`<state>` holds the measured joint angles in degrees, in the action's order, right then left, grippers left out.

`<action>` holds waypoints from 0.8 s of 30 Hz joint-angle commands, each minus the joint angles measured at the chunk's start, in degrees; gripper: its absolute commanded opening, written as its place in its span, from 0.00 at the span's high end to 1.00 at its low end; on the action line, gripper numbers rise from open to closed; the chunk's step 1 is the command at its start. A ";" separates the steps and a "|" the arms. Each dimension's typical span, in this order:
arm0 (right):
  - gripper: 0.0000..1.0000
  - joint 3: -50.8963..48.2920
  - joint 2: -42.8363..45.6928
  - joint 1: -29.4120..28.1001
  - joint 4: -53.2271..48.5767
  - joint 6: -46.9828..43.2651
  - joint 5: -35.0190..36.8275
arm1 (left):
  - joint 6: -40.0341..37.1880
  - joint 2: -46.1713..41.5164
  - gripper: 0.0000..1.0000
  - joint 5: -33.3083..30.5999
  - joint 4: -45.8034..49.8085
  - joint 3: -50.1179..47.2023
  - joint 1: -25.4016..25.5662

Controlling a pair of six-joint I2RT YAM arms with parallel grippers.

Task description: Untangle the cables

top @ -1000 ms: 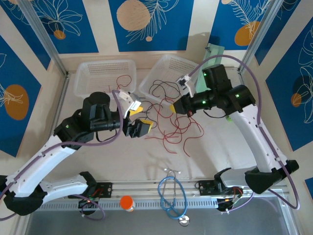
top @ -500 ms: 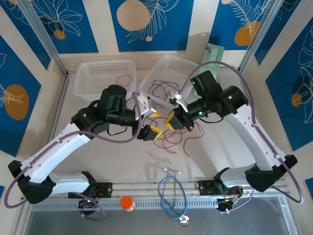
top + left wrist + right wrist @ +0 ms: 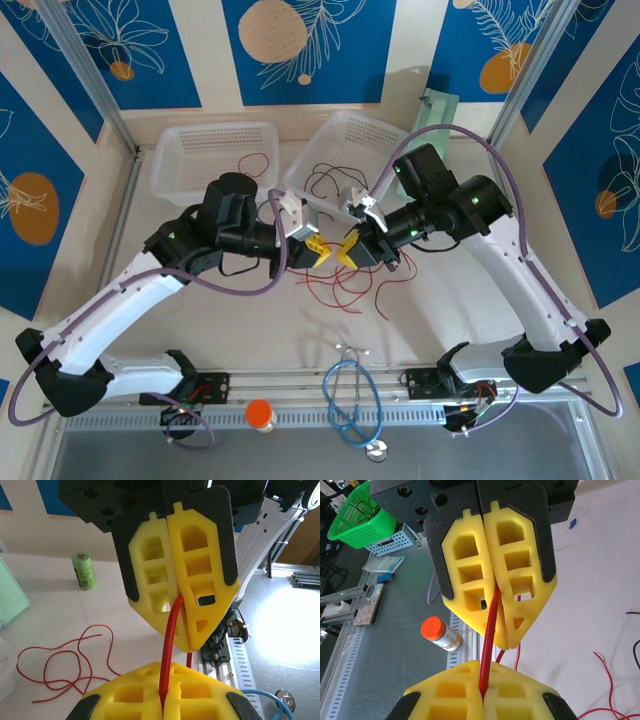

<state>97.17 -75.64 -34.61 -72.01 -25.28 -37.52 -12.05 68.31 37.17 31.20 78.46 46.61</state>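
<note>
Centrally: left tool (image 3: 319, 253), cable (image 3: 171, 640), right tool (image 3: 346, 250)

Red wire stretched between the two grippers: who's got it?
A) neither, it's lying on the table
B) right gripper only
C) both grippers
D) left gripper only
C: in both wrist views the red wire runs straight from the left gripper into the right gripper, each clamped shut on it above the table.
</note>
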 commanded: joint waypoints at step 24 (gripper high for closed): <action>0.29 -29.12 13.94 4.55 24.75 47.93 36.33 | 17.40 14.15 1.00 -47.53 -15.95 6.50 -27.75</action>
<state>70.26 -64.27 -30.17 -50.22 16.49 -2.72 3.38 80.18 -7.66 22.31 82.21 21.17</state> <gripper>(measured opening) 0.706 0.052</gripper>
